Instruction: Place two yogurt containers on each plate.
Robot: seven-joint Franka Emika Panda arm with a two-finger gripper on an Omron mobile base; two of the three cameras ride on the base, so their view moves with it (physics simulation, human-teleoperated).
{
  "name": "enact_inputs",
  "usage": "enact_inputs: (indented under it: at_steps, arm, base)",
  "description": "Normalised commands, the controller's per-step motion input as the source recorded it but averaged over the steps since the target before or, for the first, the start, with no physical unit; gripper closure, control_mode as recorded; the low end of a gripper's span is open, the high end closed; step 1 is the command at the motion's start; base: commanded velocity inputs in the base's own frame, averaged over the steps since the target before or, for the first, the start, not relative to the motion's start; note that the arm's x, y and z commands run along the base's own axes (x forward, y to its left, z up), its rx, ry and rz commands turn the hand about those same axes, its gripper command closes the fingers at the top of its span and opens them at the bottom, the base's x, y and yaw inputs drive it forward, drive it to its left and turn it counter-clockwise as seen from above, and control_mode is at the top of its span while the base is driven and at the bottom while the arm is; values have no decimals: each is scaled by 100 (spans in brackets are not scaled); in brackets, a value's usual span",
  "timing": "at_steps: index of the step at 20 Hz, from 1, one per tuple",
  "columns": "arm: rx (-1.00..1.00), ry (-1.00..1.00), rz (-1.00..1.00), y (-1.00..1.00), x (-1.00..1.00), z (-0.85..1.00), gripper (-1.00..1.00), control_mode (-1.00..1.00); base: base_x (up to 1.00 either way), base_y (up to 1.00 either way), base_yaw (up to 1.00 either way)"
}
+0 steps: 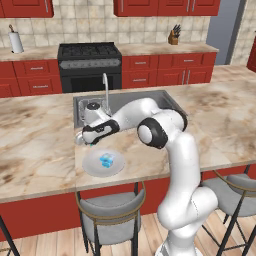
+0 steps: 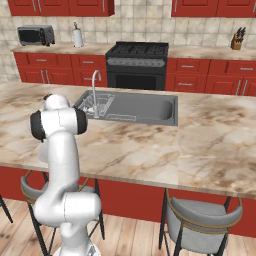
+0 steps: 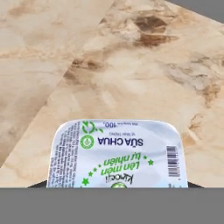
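Note:
A pale grey plate point(image 1: 92, 170) lies on the island counter near its front edge, with one light blue yogurt container point(image 1: 106, 159) standing on it. My gripper point(image 1: 81, 139) is low over the counter, just beyond the plate's back rim. In the hand view a second yogurt container point(image 3: 117, 153), with a white foil lid printed in green, sits right at my gripper point(image 3: 117, 185), which is shut on it. The lid hides most of the fingertips. I cannot tell whether this cup rests on the counter or hangs just above it.
A steel sink point(image 1: 130, 102) with a tall faucet point(image 1: 106, 92) lies behind the arm. Grey stools point(image 1: 111, 216) stand along the island's front edge. Bare marble counter point(image 3: 144, 65) stretches beyond the held cup. A stove point(image 1: 90, 65) stands at the back wall.

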Motion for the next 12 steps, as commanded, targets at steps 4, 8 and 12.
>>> enact_inputs:
  at_steps: [4, 8, 12]
  arm:
    - [0, -4, 0, 0, -100, 15, 100, -100]
    - [0, -7, 0, -7, -100, 3, 100, -100]
    - [1, -2, 0, 0, -96, 0, 100, -100]
  base:
    - [0, 0, 0]
    - [0, 0, 0]
    - [0, 0, 0]
